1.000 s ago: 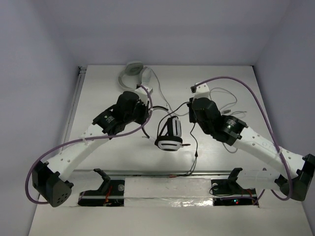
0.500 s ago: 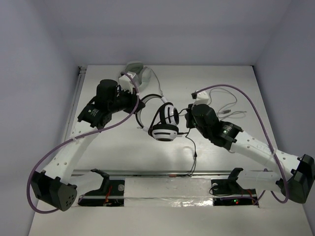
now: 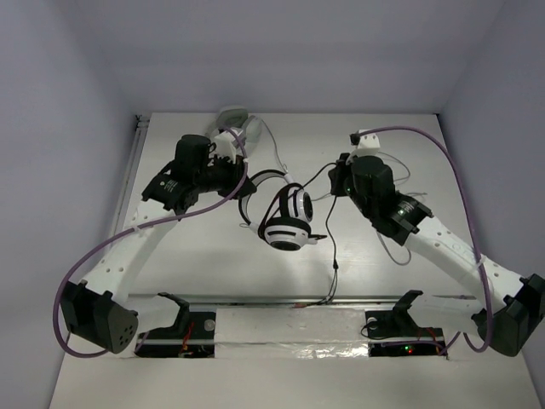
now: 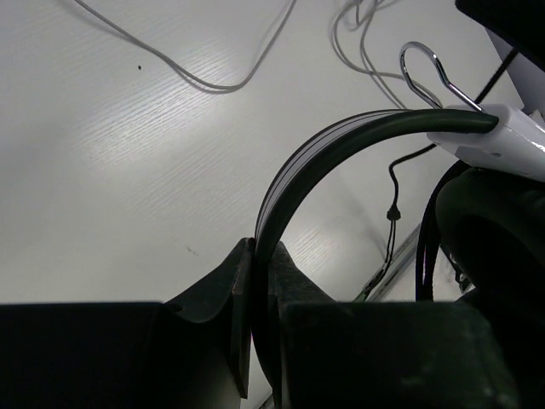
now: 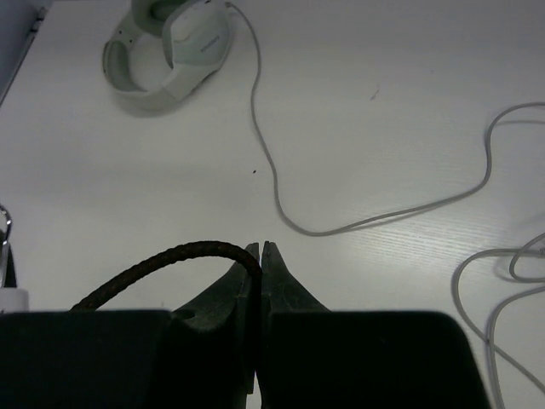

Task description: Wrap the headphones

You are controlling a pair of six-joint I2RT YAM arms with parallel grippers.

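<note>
Nearest the arm bases, the loose tail of the thin black cable (image 3: 334, 251) trailed over the counter (image 3: 213, 273) toward its near edge, slack and not wound on anything. Just beyond it, at mid-counter between the two arms, were the headphones (image 3: 288, 217), their round white earcups (image 3: 288, 235) low and close together and the black headband (image 4: 341, 141) arching up toward the left. The left claw (image 4: 260, 254) was pinched narrow on that headband, a finger flat against each face. Whether the lower earcup touched the counter could not be told. Across from it, the right claw (image 5: 259, 256) was closed almost to nothing on the braided cable, a short run from the earcups. The step in hand looked like the start of winding. To do it well, the left claw should serve as a firm, level anchor and not twist the band. The right should carry the cable around the headphones in even turns under light tension, pulling slack from the tail rather than tugging at the earcup joint, and regripping further along once each turn sat snug. Further back lay a light grey cable (image 5: 272, 170) in loose curves, and at the far edge the pale grey headset (image 5: 170, 55). Both were apart from the work, and the right arm's sweep should stay short enough not to snag either.
</note>
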